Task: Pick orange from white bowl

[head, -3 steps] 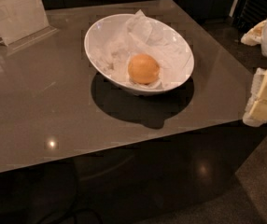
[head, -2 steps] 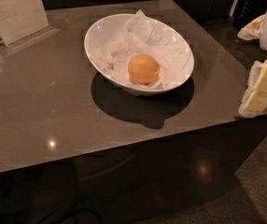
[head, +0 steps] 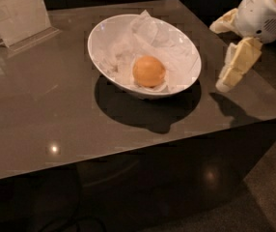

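1. Farthest from the gripper, at the far left of the view, a clear placard (head: 15, 11) stands on the table (head: 41, 115). It is well away from anything the task needs.
2. Next comes the bowl (head: 97, 45), an oval lined with crumpled paper (head: 162, 33). Its long axis runs from the far left of the view down toward the gripper's side, so the end nearest the gripper is its right tip.
3. The orange (head: 148, 71) rests on the paper in the near half of the bowl, nearer the gripper's end than the far one. It touches nothing but the lining.
4. The gripper (head: 222, 57) hangs just beyond the bowl's right rim, over the table's right edge. Its two pale fingers are spread apart and hold nothing (one sits high by the white wrist housing (head: 263, 8), the other points down at the tabletop).
5. The relation that matters: the orange lies to the left of the gripper in the view, across the rim and down inside the bowl. I judge the reach has to go sideways over that rim and then descend. The spread fingers would straddle the fruit, and the slanted rim is the likeliest thing to clip.
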`<act>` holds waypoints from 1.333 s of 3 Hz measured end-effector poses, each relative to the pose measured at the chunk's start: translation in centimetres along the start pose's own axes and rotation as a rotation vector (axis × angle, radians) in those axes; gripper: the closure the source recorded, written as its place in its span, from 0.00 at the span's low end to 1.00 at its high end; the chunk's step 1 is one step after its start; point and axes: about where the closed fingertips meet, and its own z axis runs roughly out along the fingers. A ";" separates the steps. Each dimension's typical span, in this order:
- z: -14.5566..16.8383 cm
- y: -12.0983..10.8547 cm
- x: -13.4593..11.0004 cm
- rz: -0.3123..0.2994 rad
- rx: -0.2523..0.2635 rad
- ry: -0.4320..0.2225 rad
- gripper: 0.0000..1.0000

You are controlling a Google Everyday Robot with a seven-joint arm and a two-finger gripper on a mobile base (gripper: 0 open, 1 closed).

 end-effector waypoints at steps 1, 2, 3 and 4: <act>1.5 -1.2 -1.2 -0.042 -0.024 -0.024 0.00; 1.6 -1.4 -1.2 -0.033 -0.012 -0.034 0.00; 2.8 -3.4 -1.4 -0.031 -0.011 -0.082 0.00; 5.3 -5.6 -2.3 -0.051 -0.059 -0.122 0.00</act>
